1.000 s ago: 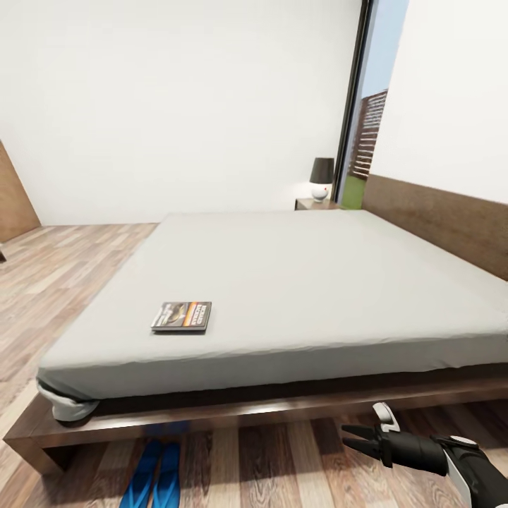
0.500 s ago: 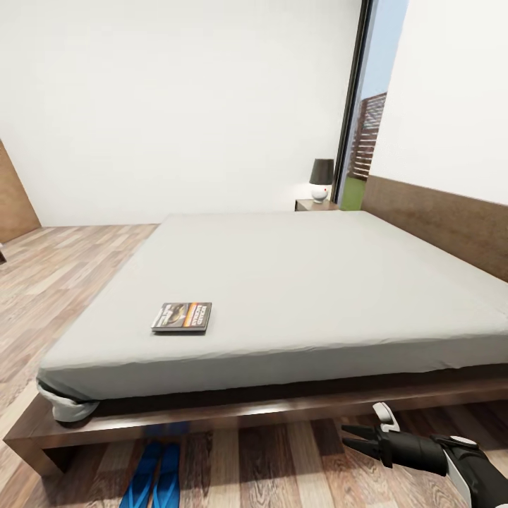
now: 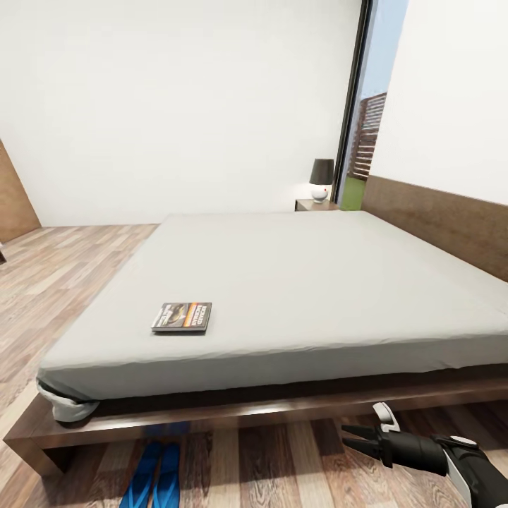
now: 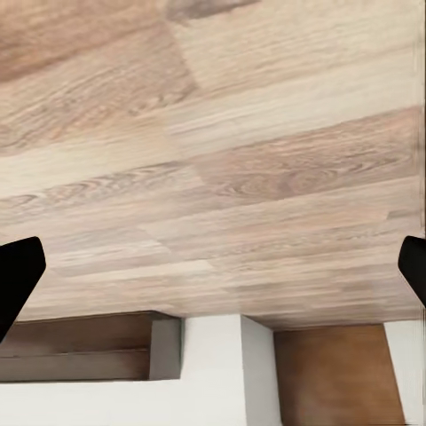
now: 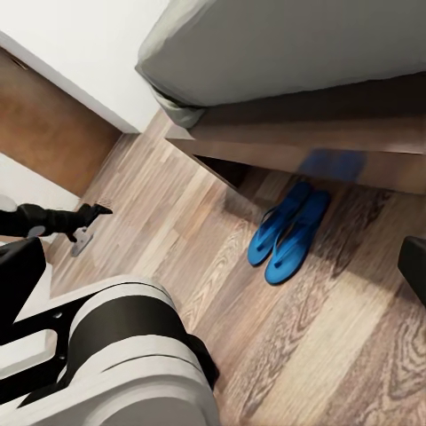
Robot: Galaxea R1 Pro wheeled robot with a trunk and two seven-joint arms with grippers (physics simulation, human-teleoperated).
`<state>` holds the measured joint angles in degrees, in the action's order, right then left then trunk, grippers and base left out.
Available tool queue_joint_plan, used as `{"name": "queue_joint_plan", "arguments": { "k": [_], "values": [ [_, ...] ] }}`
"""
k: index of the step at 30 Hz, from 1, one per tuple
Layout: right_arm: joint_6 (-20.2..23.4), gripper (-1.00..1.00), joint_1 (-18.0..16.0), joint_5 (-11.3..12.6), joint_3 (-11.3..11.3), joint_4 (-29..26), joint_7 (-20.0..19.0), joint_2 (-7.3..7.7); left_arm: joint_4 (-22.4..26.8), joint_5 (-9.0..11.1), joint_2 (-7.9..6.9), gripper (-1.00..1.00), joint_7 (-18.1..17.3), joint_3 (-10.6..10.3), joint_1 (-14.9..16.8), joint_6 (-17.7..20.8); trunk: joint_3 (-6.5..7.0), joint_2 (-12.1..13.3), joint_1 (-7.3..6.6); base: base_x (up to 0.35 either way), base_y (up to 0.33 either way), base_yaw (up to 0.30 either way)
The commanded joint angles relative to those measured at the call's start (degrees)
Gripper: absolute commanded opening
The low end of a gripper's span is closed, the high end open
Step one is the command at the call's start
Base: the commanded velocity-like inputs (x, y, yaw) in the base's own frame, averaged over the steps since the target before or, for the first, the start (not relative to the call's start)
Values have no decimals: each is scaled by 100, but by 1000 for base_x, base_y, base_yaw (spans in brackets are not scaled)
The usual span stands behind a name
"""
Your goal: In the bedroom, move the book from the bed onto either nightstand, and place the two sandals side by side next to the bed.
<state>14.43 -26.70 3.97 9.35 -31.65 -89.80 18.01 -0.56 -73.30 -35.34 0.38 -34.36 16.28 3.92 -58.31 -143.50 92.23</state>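
Observation:
The book (image 3: 182,317), dark with an orange band, lies flat on the bed's grey mattress (image 3: 296,282) near its front left corner. Two blue sandals (image 3: 155,476) lie side by side on the wood floor just in front of the bed frame; the same sandals (image 5: 288,232) show whole in the right wrist view. A nightstand (image 3: 315,204) stands at the far side by the headboard (image 3: 437,222). My right gripper (image 3: 355,436) hovers open and empty above the floor, right of the sandals. My left gripper (image 4: 213,271) is open over bare floor, its fingertips (image 4: 18,280) spread wide.
A black-shaded lamp (image 3: 322,180) stands on the nightstand beside a tall dark-framed window (image 3: 360,127). Wood-plank floor (image 3: 63,275) runs along the bed's left side. A brown wooden door is set in the far left wall. My own base (image 5: 124,355) is behind the right arm.

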Motion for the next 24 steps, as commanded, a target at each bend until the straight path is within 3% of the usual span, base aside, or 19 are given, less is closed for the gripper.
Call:
{"name": "queue_joint_plan", "arguments": {
  "k": [1, 11, 13, 17, 19, 24],
  "values": [
    [60, 100, -2, 7, 4, 0, -20, 0, -5, -44, 1, 100, 15, 28, -54, 25, -5, -2, -1, 0, 0, 0],
    [60, 100, -2, 7, 17, 0, -20, 0, -10, 46, -12, 100, 111, 31, -413, 243, -5, -2, -1, 0, 0, 0],
    [60, 100, -2, 7, 27, 0, -20, 5, -3, 66, -2, 100, 288, 56, -650, 293, -5, -2, -1, 0, 0, 0],
    [60, 100, -2, 7, 40, 9, -20, 7, 2, 156, 5, 100, 642, 119, -819, 323, -5, -2, -1, 0, 0, 0],
    [60, 100, -2, 7, 46, 12, -20, 8, 7, 374, 13, 100, 778, 289, -857, 342, -5, -2, -1, 0, 0, 0],
    [60, 100, -2, 7, 54, 19, -20, 9, 12, 1280, 22, 100, 954, 939, -914, 423, -5, -2, -1, 0, 0, 0]
  ]
}}
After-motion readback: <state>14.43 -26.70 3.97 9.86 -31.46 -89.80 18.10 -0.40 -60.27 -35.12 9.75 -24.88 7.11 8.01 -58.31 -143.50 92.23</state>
